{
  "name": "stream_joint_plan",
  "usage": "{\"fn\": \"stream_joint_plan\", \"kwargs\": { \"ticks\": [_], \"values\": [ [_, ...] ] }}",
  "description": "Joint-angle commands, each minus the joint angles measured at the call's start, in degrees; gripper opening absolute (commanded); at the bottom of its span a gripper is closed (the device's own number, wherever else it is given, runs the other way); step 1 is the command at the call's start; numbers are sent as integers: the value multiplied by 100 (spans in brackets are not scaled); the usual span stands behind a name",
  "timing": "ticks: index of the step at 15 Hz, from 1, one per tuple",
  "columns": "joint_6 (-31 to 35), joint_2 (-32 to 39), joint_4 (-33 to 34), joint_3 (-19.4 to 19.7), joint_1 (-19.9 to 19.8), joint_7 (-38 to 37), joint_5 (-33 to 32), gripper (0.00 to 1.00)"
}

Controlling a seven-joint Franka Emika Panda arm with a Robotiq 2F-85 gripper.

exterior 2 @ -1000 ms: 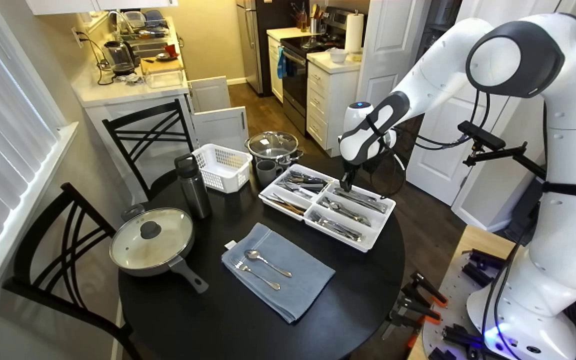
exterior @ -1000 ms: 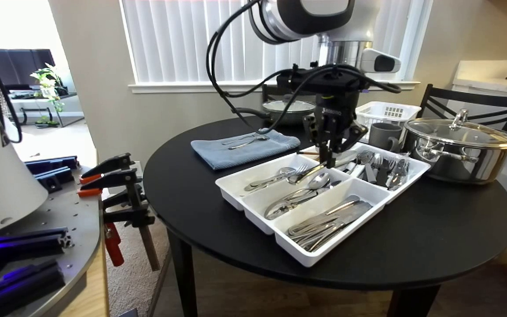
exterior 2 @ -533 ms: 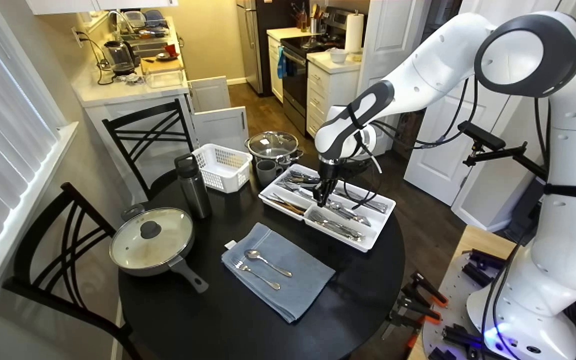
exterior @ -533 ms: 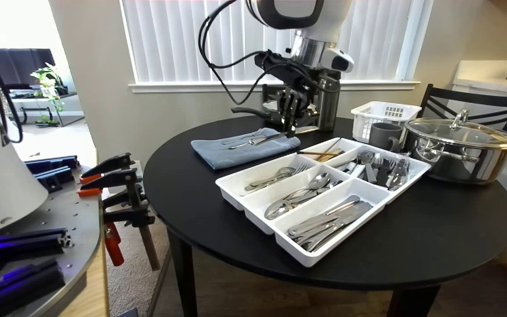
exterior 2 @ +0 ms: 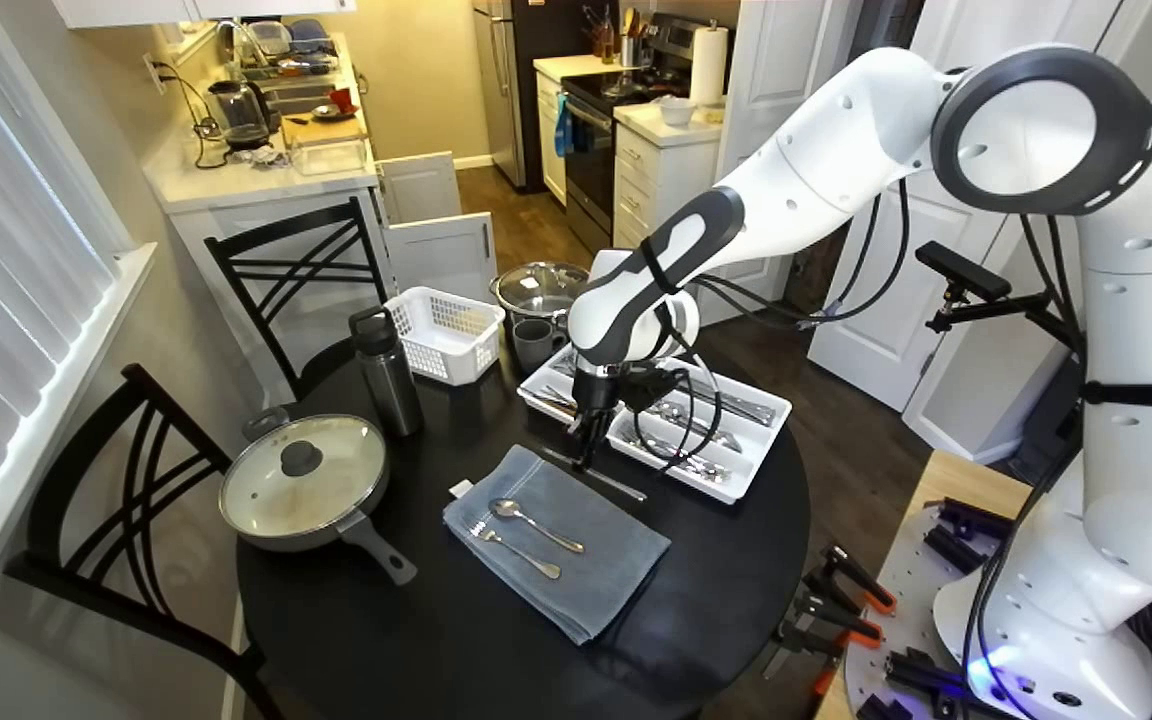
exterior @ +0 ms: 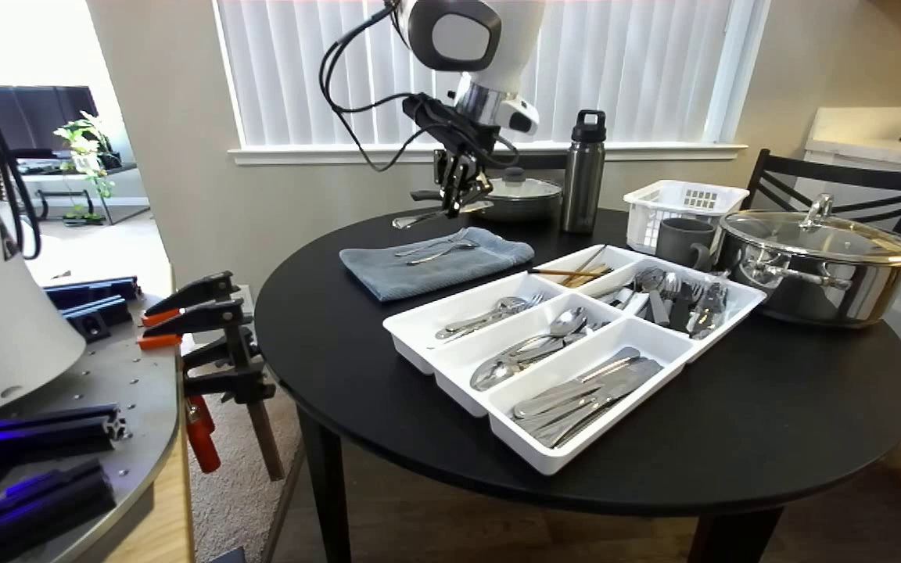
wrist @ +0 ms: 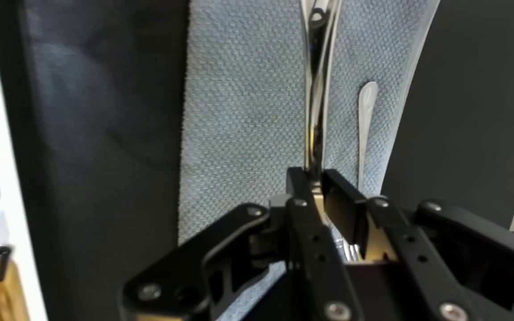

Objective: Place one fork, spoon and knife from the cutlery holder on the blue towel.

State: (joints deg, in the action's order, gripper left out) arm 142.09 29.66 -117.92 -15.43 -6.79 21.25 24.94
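The claw [wrist: 314,178] is pinching 1 knife [exterior 2: 620,486] near its middle, holding it in the air above the blue towel [exterior 2: 616,565]. The knife's long axis runs about parallel to the spoon [exterior 2: 540,527] and fork [exterior 2: 520,554], the 2 pieces lying there, so I'd expect little turning. Bare fabric lies below, on the tray [exterior 2: 761,440] side of the spoon; whether the spoon sits straight underneath I can't tell, so a small sideways shift may help
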Motion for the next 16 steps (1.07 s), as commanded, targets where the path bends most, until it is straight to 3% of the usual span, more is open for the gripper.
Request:
{"fn": "stream_joint_plan", "kwargs": {
  "ticks": [1,8,15,16],
  "values": [
    [158,429,272,-83,174,-56,203,4],
    [804,1137,684,-12,331,-400,-31,4],
    [1174,1376,733,113,403,-732,-346,4],
    [1208,1359,702,170,434,-837,-418,40]
  ]
}}
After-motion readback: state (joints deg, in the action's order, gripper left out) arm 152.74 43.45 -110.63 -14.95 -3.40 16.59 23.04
